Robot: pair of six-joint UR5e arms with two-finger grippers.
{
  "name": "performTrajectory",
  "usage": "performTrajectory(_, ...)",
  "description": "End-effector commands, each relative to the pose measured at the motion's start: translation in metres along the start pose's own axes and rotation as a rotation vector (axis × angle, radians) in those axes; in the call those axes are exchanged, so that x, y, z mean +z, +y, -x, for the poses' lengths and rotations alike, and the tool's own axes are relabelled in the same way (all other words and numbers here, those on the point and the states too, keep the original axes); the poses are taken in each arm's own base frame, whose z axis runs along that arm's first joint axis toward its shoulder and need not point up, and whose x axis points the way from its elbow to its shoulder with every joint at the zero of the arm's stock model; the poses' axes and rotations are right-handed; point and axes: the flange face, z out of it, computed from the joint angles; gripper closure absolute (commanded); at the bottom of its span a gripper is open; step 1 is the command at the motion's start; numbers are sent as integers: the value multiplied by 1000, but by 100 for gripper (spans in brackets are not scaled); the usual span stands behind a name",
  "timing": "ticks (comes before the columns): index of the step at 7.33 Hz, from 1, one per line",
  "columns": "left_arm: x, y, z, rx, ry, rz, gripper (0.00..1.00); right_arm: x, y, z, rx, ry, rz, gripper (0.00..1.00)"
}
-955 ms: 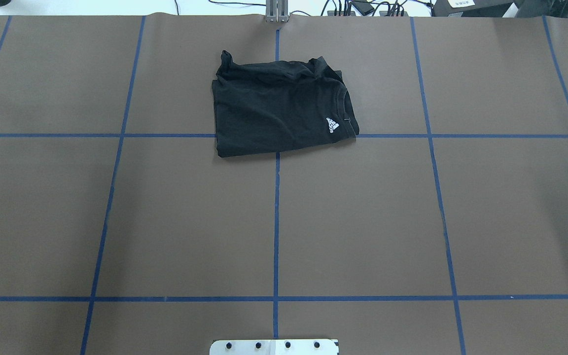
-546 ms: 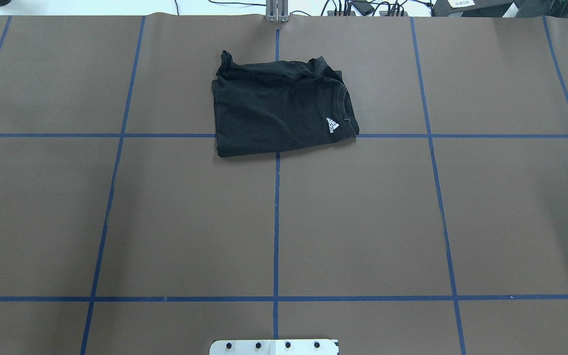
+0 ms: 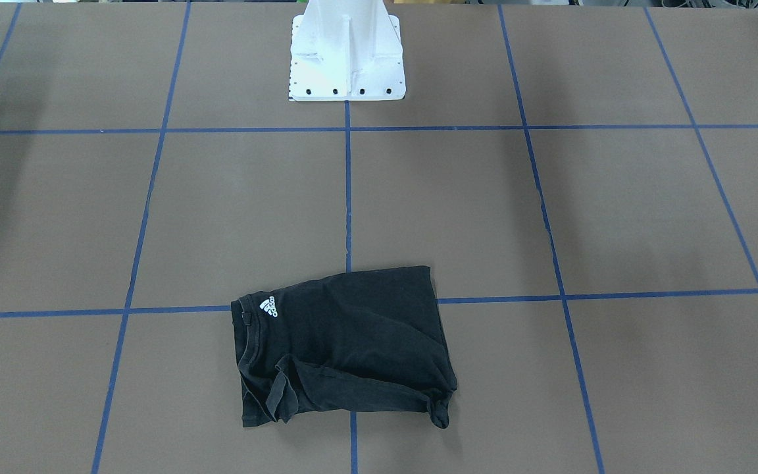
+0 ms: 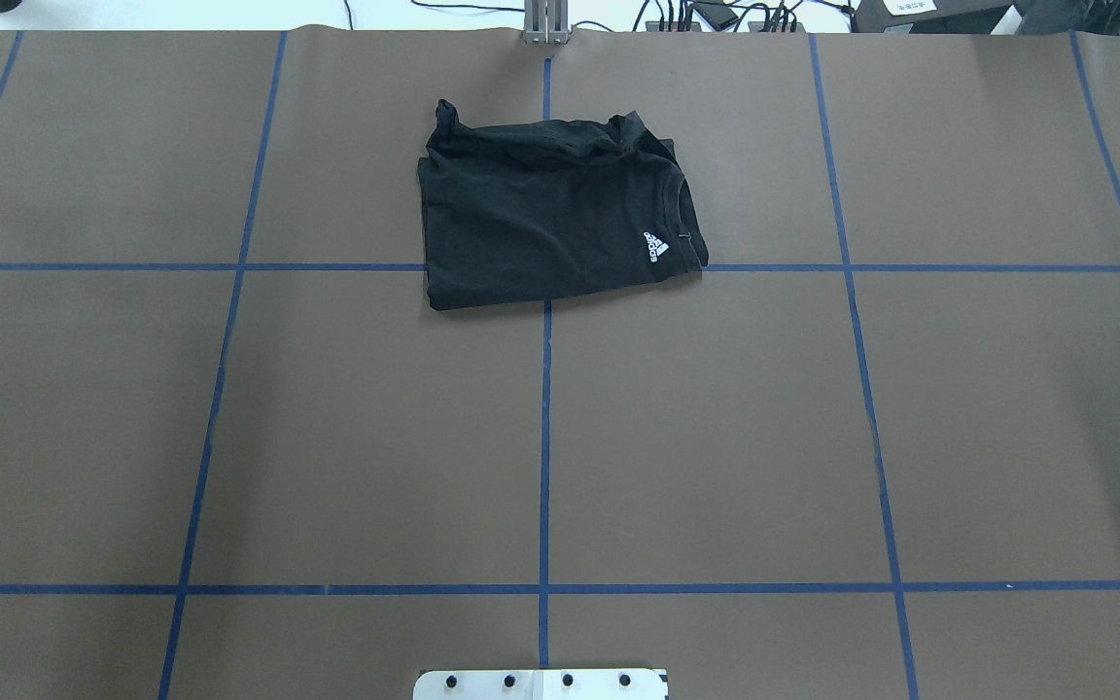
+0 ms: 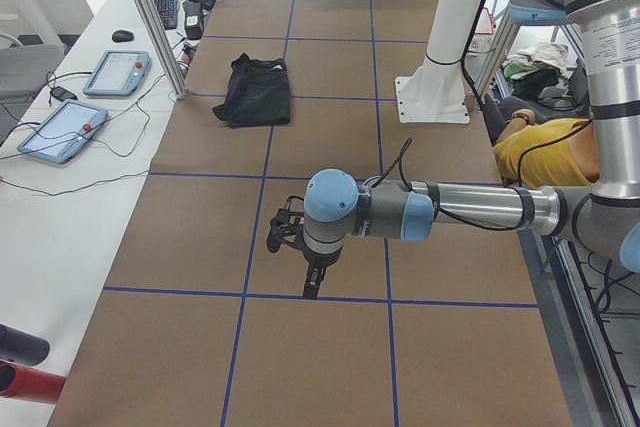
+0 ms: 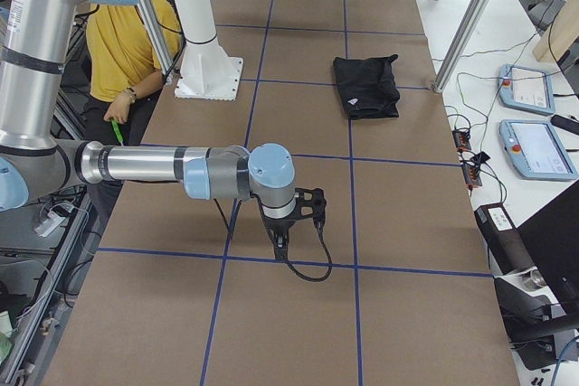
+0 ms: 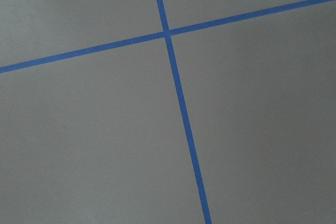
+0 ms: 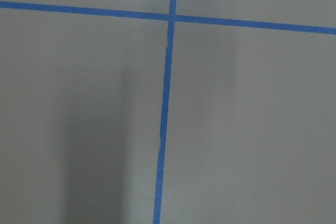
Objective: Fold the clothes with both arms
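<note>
The clothes are one black T-shirt (image 4: 550,219), folded into a rough rectangle on the far middle of the table, with a small white logo (image 4: 656,246) by the collar. It also shows in the front-facing view (image 3: 346,342) and both side views (image 5: 255,92) (image 6: 366,88). Neither arm touches it. The left gripper (image 5: 312,285) hangs over bare table far from the shirt, pointing down. The right gripper (image 6: 280,241) hangs the same way at the other end. I cannot tell whether either is open or shut. Both wrist views show only brown table and blue tape.
A white mounting pedestal (image 3: 346,52) stands at the robot's side of the table. Blue tape lines (image 4: 544,437) grid the brown surface. Tablets (image 5: 60,132) and cables lie on the side bench. A person in a yellow shirt (image 6: 136,33) sits behind the robot.
</note>
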Motion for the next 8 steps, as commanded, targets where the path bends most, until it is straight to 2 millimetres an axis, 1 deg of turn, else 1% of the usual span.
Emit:
performTrajectory(1, 0, 0, 0, 0, 0, 0, 0, -1, 0, 1, -2, 0, -2, 0)
performTrajectory(5, 0, 0, 0, -2, 0, 1, 0, -2, -1, 5, -4, -37, -5, 0)
performTrajectory(7, 16, 7, 15, -32, 6, 33, 0, -2, -1, 6, -4, -37, -6, 0)
performTrajectory(8, 16, 8, 15, -34, 6, 33, 0, -2, -1, 5, -5, -35, -6, 0)
